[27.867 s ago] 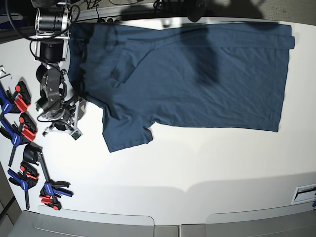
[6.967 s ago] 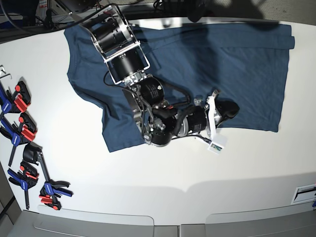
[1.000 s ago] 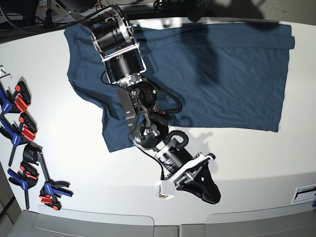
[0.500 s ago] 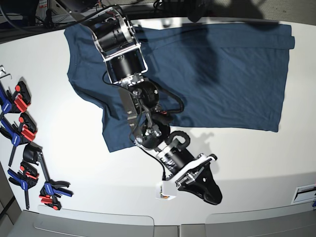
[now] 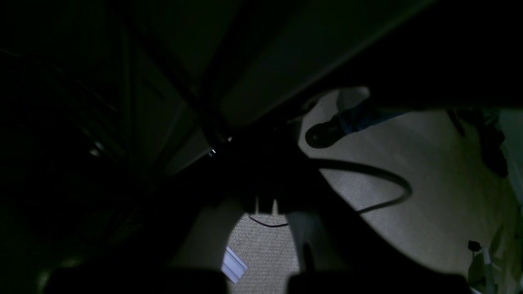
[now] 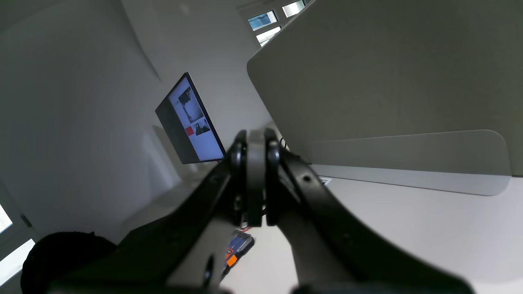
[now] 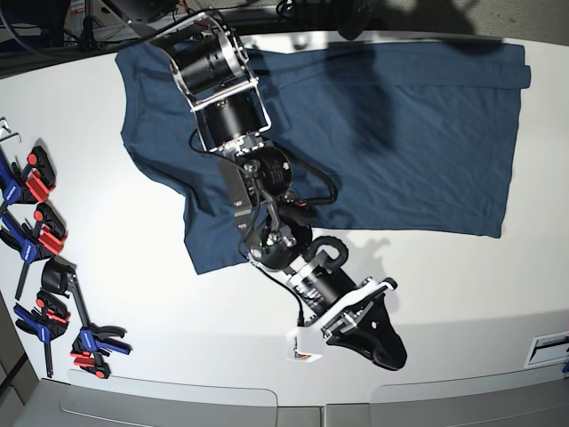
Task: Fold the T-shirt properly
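The dark navy T-shirt (image 7: pixel 400 133) lies spread flat on the white table (image 7: pixel 133 294), across the back half, with one sleeve pointing toward the front left. My right arm reaches from the back left over the shirt. Its gripper (image 7: pixel 384 342) hangs over bare table near the front edge, clear of the shirt. In the right wrist view the right gripper (image 6: pixel 255 141) is shut with nothing between its fingers, and the shirt is out of view. The left arm is not in the base view. The left wrist view is very dark and shows floor and a cable.
Several blue, red and black clamps (image 7: pixel 40 240) lie along the table's left edge. A small white tag (image 7: pixel 300 349) hangs by the right gripper. A white label (image 7: pixel 547 347) sits at the front right edge. A monitor (image 6: pixel 188 118) and a grey panel (image 6: pixel 388 81) show in the right wrist view.
My right gripper has drifted slightly right and toward the front edge over the last second. Earlier it was by the shirt's left side. The shirt has not moved.
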